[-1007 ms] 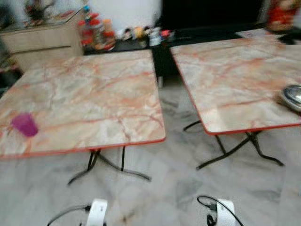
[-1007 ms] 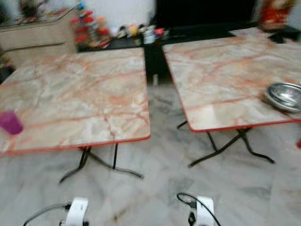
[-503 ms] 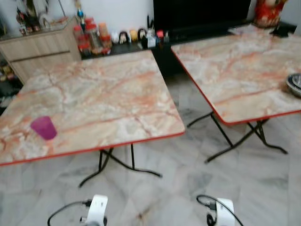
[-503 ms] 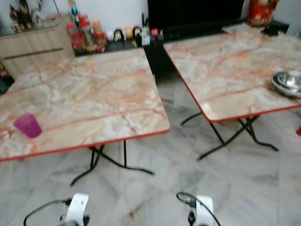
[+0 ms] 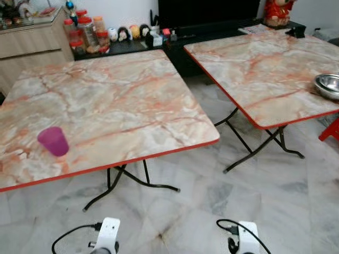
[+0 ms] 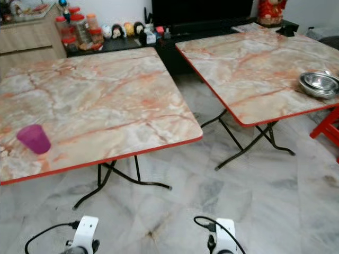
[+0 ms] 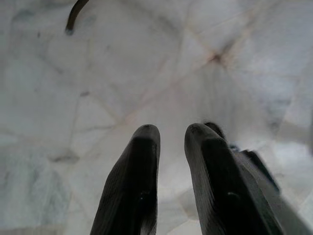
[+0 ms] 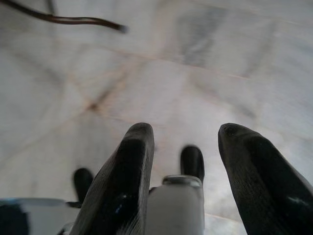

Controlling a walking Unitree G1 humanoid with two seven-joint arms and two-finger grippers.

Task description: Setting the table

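Your view has swung right and sharpened: small purple plastic cup [image 5: 53, 141] at nine o'clock on the near marble-patterned desk [image 5: 122, 100], steel bowl [image 6: 319, 83] at two o'clock. Both end effectors idle, left end effector [image 7: 171, 134] narrow, right end effector [image 8: 186, 134] wide; nothing carried yet.

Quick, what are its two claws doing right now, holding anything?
Left gripper: open a little, holding nothing, hanging over the floor.
Right gripper: open wide, holding nothing, also hanging over the floor.

A purple cup [image 5: 53, 141] stands upright near the left tabletop's [image 5: 116, 100] front edge; a steel bowl [image 6: 319, 83] (possibly several, nested) rests on the right tabletop [image 6: 254, 58].
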